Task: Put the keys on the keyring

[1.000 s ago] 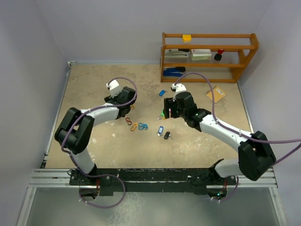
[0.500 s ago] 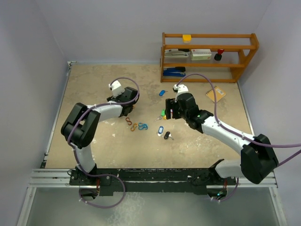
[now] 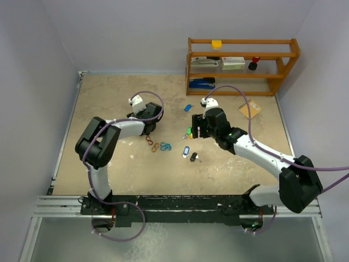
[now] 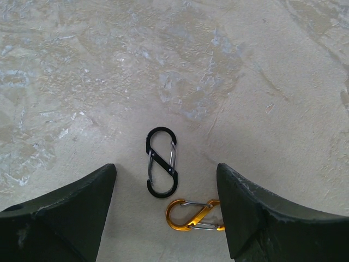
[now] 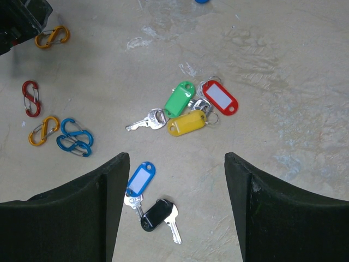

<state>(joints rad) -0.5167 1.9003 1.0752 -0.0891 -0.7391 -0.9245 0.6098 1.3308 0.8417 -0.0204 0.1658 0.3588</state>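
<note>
Green [image 5: 179, 98], yellow [image 5: 186, 123] and red [image 5: 221, 98] tagged keys lie bunched on the table. A blue-tagged key [image 5: 140, 179] and a black-tagged key [image 5: 156, 214] lie closer, between the fingers of my open right gripper [image 5: 177, 210], which hovers above them. My left gripper [image 4: 166, 215] is open and low over a black figure-eight clip [image 4: 161, 162] and an orange clip [image 4: 193, 215]; the orange one lies against the right finger [image 4: 256, 218]. Nothing is held. I cannot tell which item is the keyring.
Red [image 5: 30, 98], orange [image 5: 43, 131] and blue [image 5: 75, 137] clips lie left of the keys. Another blue tag [image 3: 188, 107] lies farther back. A wooden shelf [image 3: 242, 65] with a stapler and boxes stands at the back right, a small notebook [image 3: 250, 108] in front of it.
My left gripper has come down a little toward the table, and its jaws have narrowed slightly while staying open. The right arm shifted slightly right early on, then held still.
</note>
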